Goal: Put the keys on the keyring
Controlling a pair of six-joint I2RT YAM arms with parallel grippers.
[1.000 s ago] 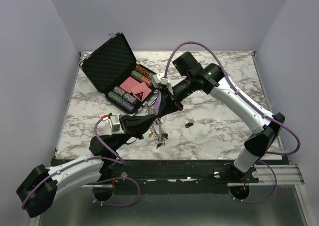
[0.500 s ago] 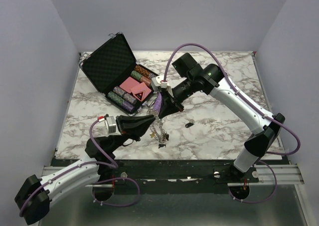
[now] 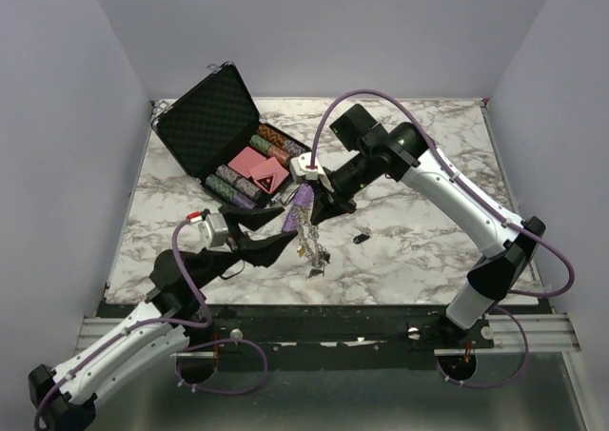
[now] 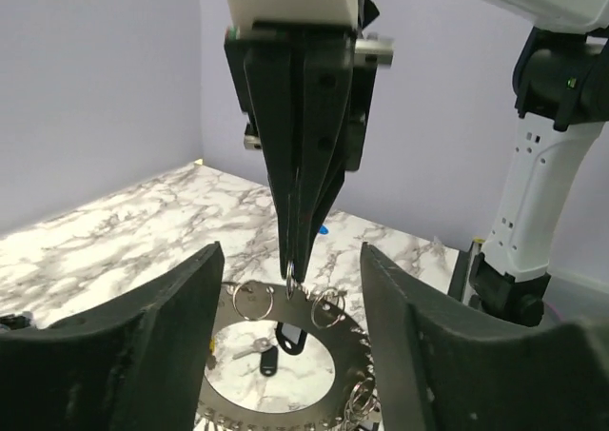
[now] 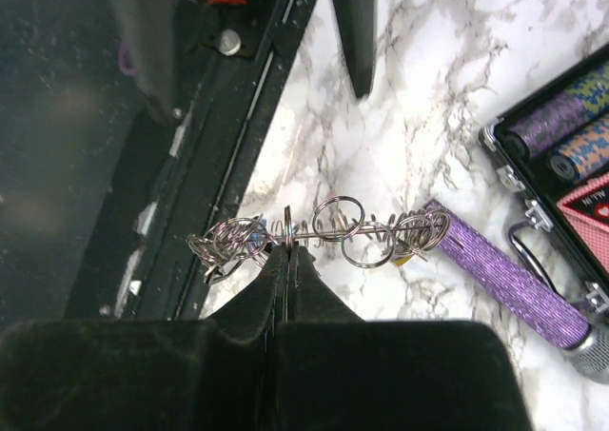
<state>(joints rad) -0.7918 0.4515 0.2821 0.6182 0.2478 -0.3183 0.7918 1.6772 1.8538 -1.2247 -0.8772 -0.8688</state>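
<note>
Two arms meet over the white marble tabletop [image 3: 438,250], and each pose looks deliberate. Your right gripper [image 5: 287,250] has its jaws pressed together on the wire of the large silver metal keyring [image 5: 324,229]. It holds the ring up by its top edge, so the small split rings hang free and the hoop faces the other arm. Your left gripper [image 4: 285,350] sits just in front of that hoop, jaws spread, nothing between them. I judge it free to fetch the small black-headed silver key [image 3: 362,238] lying loose on the marble near the ring, well apart from the open black chip case [image 3: 205,117].
</note>
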